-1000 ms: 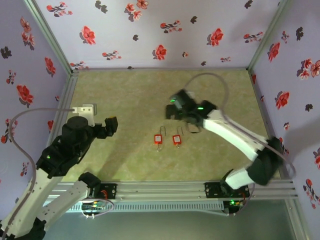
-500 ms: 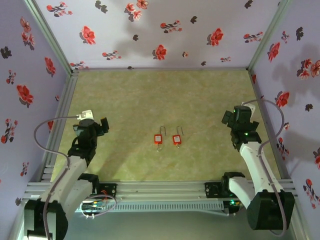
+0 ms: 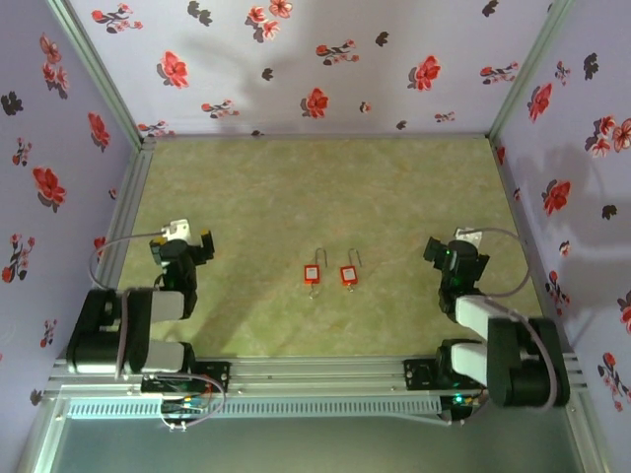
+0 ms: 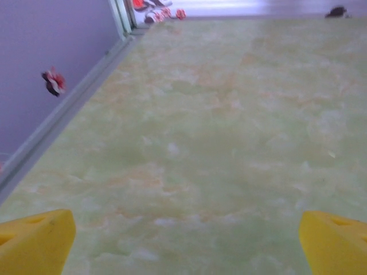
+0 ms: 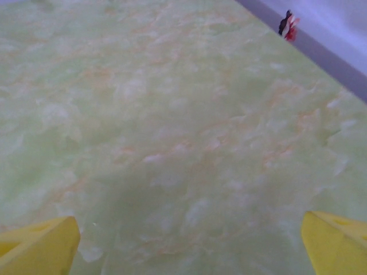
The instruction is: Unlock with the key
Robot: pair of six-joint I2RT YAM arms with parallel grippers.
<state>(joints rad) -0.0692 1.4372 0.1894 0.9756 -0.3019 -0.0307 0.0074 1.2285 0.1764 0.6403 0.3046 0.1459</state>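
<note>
the green marbled tabletop (image 3: 256,187) carries everything, and the risk begins with reach. the left arm (image 3: 128,320) and right arm (image 3: 508,345) sit folded low by the near left and near right corners, well apart from the work, so an approach means a long swing onto small targets. a slight aiming error would likely shove a lock across the smooth surface instead of seizing it. the left tool (image 3: 202,244) and right tool (image 3: 434,248) both gape wide and hold nothing, with bare tabletop between their yellow fingertips (image 4: 34,240). the left padlock (image 3: 313,273) and right padlock (image 3: 348,274), both red, lie flat side by side near the middle of the tabletop, a little toward its near edge, close but not touching. one tool could easily nudge the neighbour, and a lock not pinned by the other tool would probably spin when the key is turned. the key itself is too small to make out. no tray or box stands here, and the locks rest directly on the tabletop.
</note>
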